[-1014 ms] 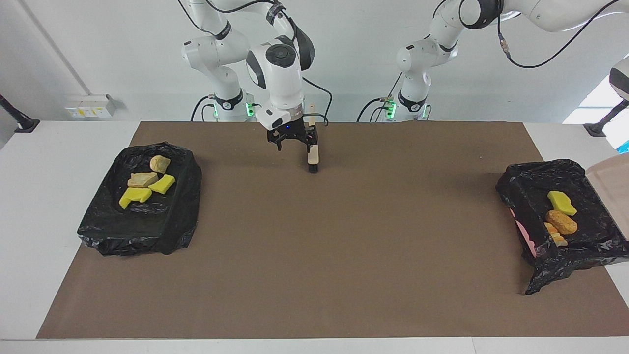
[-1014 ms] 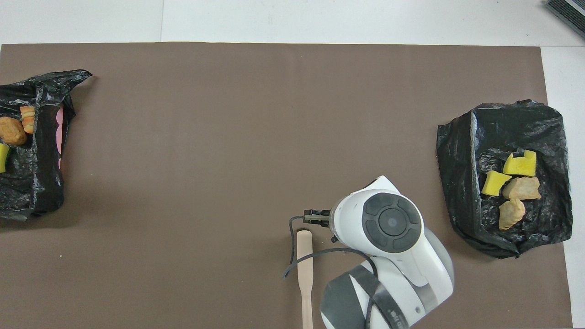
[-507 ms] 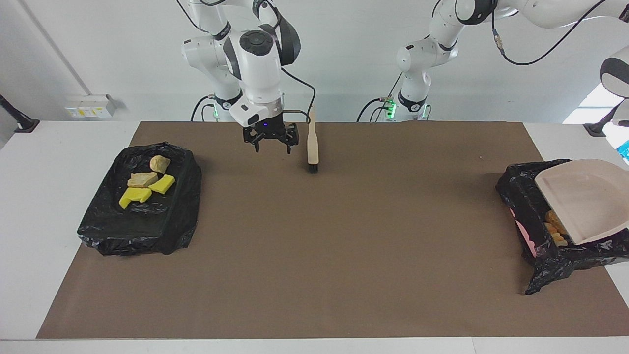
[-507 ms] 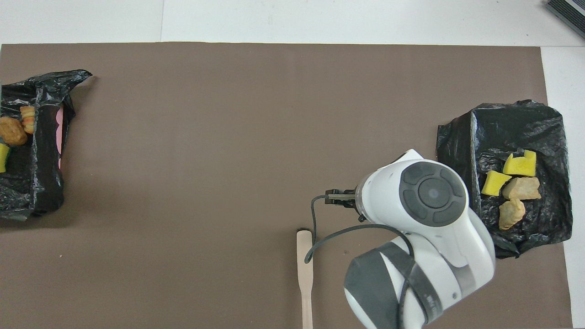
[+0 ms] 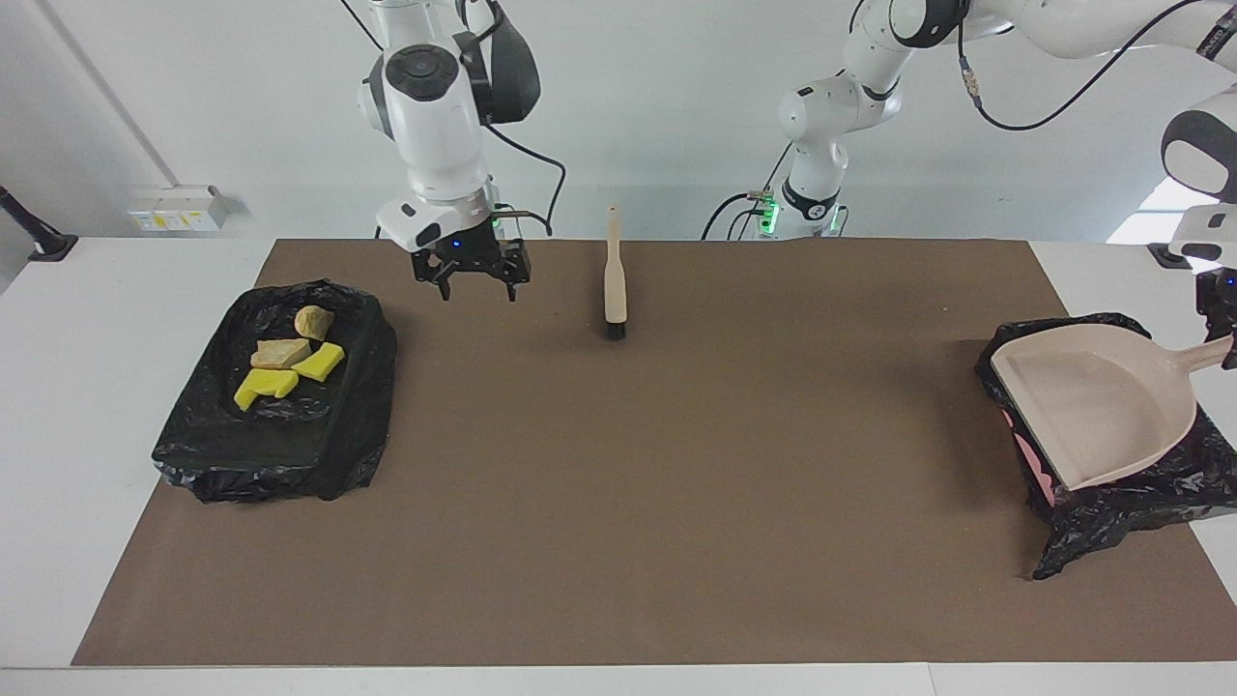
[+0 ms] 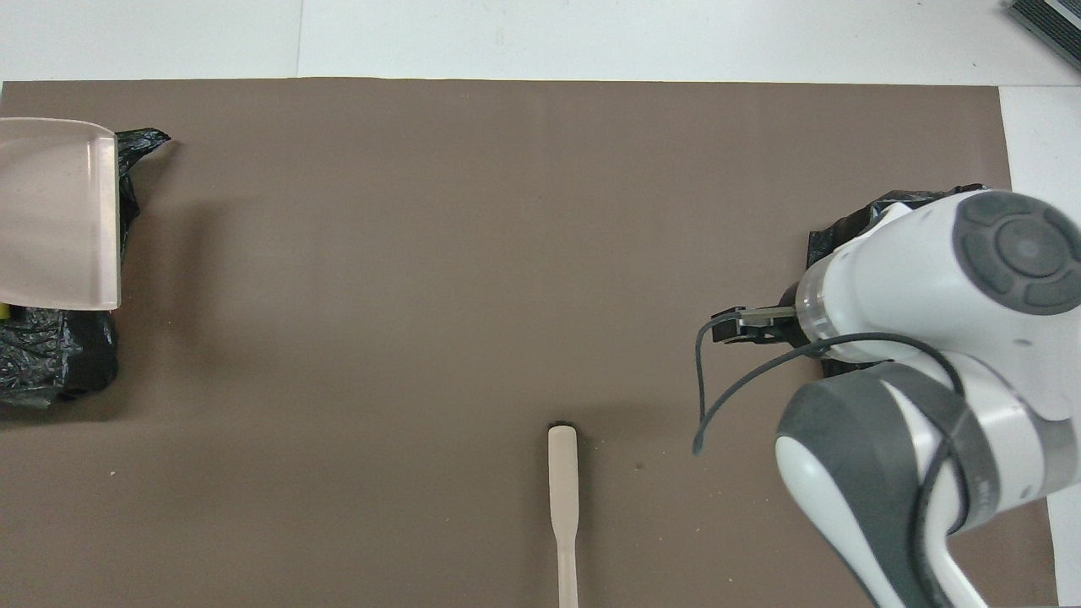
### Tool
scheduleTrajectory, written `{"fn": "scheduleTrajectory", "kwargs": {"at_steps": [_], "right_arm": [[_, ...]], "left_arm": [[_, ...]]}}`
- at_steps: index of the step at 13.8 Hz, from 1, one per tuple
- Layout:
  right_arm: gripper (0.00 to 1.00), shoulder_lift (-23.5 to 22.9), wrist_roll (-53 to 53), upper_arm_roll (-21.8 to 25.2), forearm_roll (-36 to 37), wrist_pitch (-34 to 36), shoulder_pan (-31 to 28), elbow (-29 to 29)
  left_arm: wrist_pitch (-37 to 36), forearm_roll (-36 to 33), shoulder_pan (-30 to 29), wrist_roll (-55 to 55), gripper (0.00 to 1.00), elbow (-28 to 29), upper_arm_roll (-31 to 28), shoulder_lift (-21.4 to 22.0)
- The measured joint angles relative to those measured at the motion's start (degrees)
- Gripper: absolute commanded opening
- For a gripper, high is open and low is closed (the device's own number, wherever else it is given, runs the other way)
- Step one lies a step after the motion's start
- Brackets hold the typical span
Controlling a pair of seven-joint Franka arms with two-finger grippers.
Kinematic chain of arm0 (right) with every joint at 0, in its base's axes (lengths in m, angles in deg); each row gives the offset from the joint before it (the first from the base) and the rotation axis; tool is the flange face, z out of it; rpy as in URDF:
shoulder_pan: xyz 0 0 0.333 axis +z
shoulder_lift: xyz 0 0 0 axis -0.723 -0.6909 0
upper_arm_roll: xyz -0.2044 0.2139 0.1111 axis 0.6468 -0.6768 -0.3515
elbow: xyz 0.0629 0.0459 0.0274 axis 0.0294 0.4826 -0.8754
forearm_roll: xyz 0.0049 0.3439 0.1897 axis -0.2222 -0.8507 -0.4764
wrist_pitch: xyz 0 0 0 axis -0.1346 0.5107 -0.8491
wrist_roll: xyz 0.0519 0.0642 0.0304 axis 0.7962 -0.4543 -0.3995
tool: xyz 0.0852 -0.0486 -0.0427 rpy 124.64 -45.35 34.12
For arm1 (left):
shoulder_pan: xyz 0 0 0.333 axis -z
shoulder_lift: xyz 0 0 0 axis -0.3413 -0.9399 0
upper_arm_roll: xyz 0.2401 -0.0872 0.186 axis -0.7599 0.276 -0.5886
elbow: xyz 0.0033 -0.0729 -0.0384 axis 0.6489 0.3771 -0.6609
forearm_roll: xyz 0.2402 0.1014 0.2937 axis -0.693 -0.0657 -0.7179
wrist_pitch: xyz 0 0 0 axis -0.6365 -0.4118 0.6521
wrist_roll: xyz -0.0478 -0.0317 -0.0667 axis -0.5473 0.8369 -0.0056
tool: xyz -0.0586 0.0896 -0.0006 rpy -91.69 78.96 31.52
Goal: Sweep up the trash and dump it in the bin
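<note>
While both arms are raised off the tabletop (image 5: 58, 406), entries run largest to smallest.

Brown mat (image 5: 676, 483): covers most of the tabletop.
Bins: black-lined bin (image 5: 319, 435) at the right arm's end; a second lined bin (image 5: 1111, 512) at the left arm's end.
Dustpan (image 5: 1092, 396): beige, over the second bin, hiding its contents; mouth toward the right arm's end, handle at the left end effector (image 5: 1220, 324), which grips it.
Brush (image 5: 615, 290): standing on its bristles near the robots, apart from both end effectors.
Trash (image 5: 287, 362): four scraps in the first bin; the yellow pieces lie lengthwise across the bin, slanted.
Right end effector (image 5: 473, 287): fingers spread, empty, over the mat just beside that bin, trash below and aside.
</note>
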Motion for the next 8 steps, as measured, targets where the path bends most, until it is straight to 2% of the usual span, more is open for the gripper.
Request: {"fn": "scheduleTrajectory", "kwargs": {"at_steps": [5, 8], "right_arm": [[1.0, 0.84, -6.71, 8.17, 0.01, 7.46, -0.23, -6.7], [1.0, 1.61, -7.2, 8.75, 0.0, 10.8, -2.52, -9.93]], "left_arm": [[-2.65, 2.52, 5.65, -15.5, 0.0, 1.52, 0.38, 0.91], [-2.73, 3.03, 9.8, -28.07, 0.0, 6.61, 0.68, 3.65]]}}
